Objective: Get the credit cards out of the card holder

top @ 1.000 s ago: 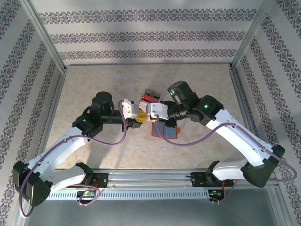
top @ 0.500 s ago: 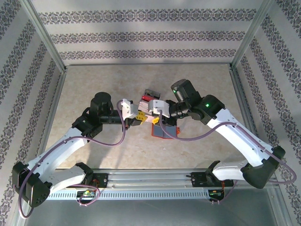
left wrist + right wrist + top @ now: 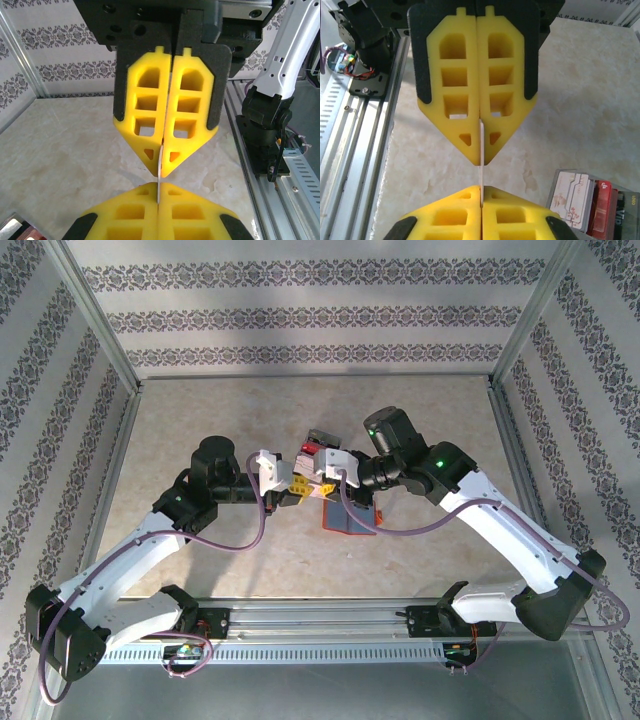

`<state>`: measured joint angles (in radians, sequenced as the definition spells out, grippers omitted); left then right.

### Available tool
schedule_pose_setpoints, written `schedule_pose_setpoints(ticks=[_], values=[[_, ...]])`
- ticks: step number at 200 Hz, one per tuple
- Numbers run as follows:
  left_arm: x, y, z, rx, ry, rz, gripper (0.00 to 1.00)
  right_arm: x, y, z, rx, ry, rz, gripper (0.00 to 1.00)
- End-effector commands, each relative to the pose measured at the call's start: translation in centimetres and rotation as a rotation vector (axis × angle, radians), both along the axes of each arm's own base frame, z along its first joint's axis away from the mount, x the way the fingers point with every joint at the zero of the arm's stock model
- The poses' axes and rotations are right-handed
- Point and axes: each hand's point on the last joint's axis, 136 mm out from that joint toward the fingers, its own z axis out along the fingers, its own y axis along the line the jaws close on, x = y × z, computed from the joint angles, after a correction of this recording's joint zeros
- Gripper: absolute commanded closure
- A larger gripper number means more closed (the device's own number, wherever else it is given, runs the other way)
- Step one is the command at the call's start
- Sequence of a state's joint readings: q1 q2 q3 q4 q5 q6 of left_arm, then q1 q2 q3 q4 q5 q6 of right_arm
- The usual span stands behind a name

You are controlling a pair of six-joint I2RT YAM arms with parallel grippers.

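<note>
Midway across the table (image 3: 200, 410), the left gripper (image 3: 298, 486) and right gripper (image 3: 322, 485) meet tip to tip, both raised off the surface; each is clamped on the same card (image 3: 159, 165), one from either end.

From the left wrist, the left gripper (image 3: 161, 172) has its yellow fingers (image 3: 145, 100) pressed together with the thin white card edge-on in the seam; the card runs straight down into the closed tips of the right gripper (image 3: 159, 207) at the bottom of that view.

From the right wrist the picture mirrors this; the right gripper (image 3: 481, 160) is closed on the card (image 3: 481, 172), whose pale edge bridges a short gap to the left gripper (image 3: 481, 210) below, also pinched tight on it.

The holder (image 3: 362, 518) lies flat on the table, just on the near side of the right gripper and partly hidden under its wrist and purple cable; an orange-red edge and a grey-blue face show.

Beyond the grippers, on the far side, sits a box (image 3: 322, 443) with red contents; the right wrist view catches it low on the right (image 3: 590, 200), with a white patterned card and a red one standing side by side inside.
</note>
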<state>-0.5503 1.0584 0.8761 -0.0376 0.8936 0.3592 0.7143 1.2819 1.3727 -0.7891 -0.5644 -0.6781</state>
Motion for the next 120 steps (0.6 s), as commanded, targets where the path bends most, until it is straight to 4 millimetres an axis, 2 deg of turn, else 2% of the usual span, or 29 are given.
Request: schedule_pose_setpoints(ticks=[1,20,27,33,38,43,59,80,120], values=[[-0.5,-0.2,1.0,-0.034,-0.034,-0.017,1.0,-0.1,0.1,-0.6,0.001,0.021,0.011,1.0],[-0.5,-0.1,1.0,-0.034,-0.036,-0.011,1.0,-0.1,0.0,-0.7,-0.002,0.023,0.008,1.0],[-0.6,-0.1,0.9,-0.033,-0.037,-0.01,0.96,-0.1,-0.1,-0.7,-0.003,0.024,0.009,1.0],[-0.5,0.0,0.9,-0.032,-0.038,-0.008,0.9,-0.1,-0.1,-0.8,-0.004,0.025,0.008,1.0],[-0.5,0.0,0.9,-0.032,-0.041,-0.004,0.78,-0.1,-0.2,-0.8,-0.006,0.025,0.007,1.0],[-0.5,0.1,0.8,-0.031,-0.043,0.0,0.71,-0.1,-0.2,-0.8,-0.008,0.025,0.005,1.0],[-0.6,0.2,0.6,-0.02,-0.051,0.006,0.56,0.0,-0.3,-0.9,-0.017,0.023,-0.001,1.0],[-0.6,0.6,0.3,0.0,-0.054,0.027,0.42,0.2,-0.5,-1.0,-0.032,0.022,-0.011,1.0],[-0.1,2.0,-0.7,0.024,-0.069,0.135,0.33,0.7,-1.0,-1.3,-0.06,0.051,-0.046,1.0]])
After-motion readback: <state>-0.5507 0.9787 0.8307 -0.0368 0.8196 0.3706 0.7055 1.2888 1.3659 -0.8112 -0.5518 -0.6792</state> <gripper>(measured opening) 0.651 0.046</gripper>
